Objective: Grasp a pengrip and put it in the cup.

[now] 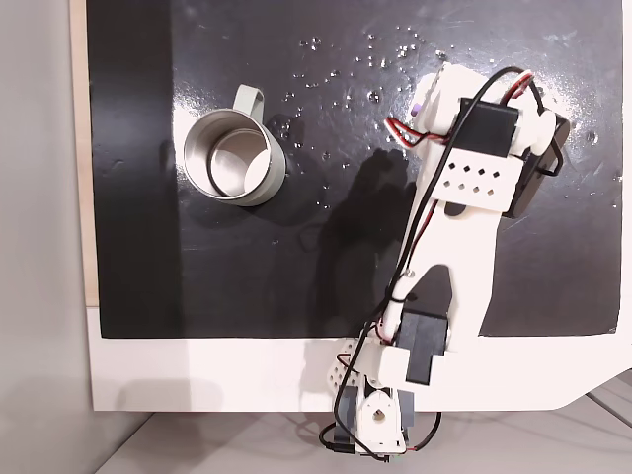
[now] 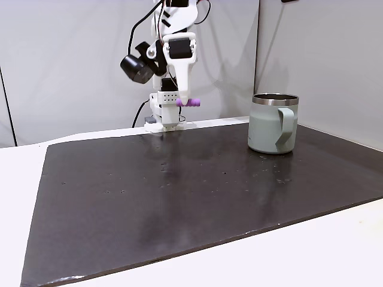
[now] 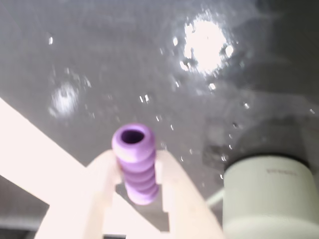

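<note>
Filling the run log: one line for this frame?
phase: carry | tool: shut on pengrip, raised above mat | cup: upright, apart from tool, empty | pengrip not yet in cup

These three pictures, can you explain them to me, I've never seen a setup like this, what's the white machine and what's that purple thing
The white machine is a small robot arm bolted at the edge of a table. At its tip is a two-finger claw for picking things up.

One fixed view looks straight down from above. Another fixed view looks across the table from the side facing the arm. The wrist view comes from a camera riding on the arm itself, looking past the claw.

The table carries a black mat. On it stands a pale grey-green cup with a shiny metal inside and a loop handle. Small pale specks dot the mat.

The purple thing is a pengrip, a short ribbed tube. The claw is shut on it, one finger on each side, and holds it in the air above the mat, off to one side of the cup.
</note>
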Motion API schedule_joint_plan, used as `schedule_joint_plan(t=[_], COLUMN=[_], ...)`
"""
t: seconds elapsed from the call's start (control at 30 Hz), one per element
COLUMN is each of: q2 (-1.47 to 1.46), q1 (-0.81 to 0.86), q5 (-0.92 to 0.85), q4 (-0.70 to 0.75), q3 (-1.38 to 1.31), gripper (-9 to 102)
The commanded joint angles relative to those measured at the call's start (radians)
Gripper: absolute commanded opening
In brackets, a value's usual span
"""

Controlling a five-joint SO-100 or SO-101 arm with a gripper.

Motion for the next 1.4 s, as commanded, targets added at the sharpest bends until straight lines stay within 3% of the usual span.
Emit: schedule_joint_plan(t=[0.0, 0.23, 0.57, 0.87, 0.97, 1.07, 1.37], q2=[0.146, 0.229, 0.216, 0.210, 0.206, 0.206, 0.210], q1=[-0.089, -0.353, -0.618, -0.644, -0.632, -0.629, -0.626], q5=[-0.011, -0.011, -0.011, -0.040, -0.040, -0.035, -0.038], q4=[-0.017, -0.140, -0.170, -0.170, -0.170, -0.170, -0.172], q3=[-0.038, -0.043, -0.046, -0.009, -0.009, -0.017, -0.017], gripper=[0, 0, 0, 1, 19, 29, 30])
